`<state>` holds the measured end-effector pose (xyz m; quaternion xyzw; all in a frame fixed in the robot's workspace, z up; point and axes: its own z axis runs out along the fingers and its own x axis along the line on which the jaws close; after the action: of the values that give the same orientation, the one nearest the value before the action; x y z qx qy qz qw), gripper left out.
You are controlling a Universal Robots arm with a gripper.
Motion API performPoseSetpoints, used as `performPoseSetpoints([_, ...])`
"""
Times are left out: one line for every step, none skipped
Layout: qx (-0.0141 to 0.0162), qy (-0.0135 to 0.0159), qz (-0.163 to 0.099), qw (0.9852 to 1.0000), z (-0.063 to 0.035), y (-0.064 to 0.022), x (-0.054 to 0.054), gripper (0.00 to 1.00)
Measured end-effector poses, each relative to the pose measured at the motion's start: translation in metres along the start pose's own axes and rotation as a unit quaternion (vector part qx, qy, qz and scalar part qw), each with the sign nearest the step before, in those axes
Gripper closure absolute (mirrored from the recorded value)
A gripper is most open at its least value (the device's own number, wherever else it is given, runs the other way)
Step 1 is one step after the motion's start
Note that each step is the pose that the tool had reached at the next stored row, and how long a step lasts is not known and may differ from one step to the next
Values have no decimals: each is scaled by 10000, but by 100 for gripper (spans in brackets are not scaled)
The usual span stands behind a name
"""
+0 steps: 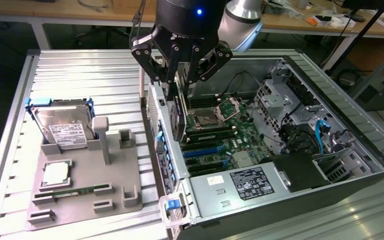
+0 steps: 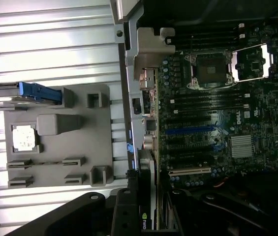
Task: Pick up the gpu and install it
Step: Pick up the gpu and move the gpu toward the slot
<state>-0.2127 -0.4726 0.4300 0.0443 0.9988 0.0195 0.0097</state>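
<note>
Over open computer case (image 1: 362,135), gpu (image 1: 176,117) edge-down, pinched between gripper (image 1: 180,84) jaws.

1. I read the exterior view from high up, off the near edge of the slatted table (image 1: 78,75). It angles down at mid range over the open computer case (image 1: 352,125).
2. The wrist view rides above the gripper (image 1: 180,85). It faces straight down, close over the case's rear wall.
3. Both views share the motherboard (image 1: 239,135) (image 2: 212,123), the grey fixture (image 1: 78,197) (image 2: 79,142) and the gpu (image 1: 176,115) (image 2: 146,216).
</note>
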Motion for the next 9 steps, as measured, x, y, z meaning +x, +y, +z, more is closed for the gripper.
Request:
performPoseSetpoints([0,0,0,10000,0,1,-5,73])
performPoseSetpoints([1,0,1,10000,0,2,-12,73])
performPoseSetpoints([0,0,0,10000,0,2,-20,73])
performPoseSetpoints([0,0,1,10000,0,2,-26,73])
performPoseSetpoints([1,0,1,10000,0,3,-35,73])
performPoseSetpoints([0,0,1,10000,1,4,-41,73])
performPoseSetpoints([1,0,1,10000,1,4,-48,73])
performPoseSetpoints([1,0,1,10000,1,5,-55,73])
performPoseSetpoints([0,0,1,10000,1,6,-64,73])
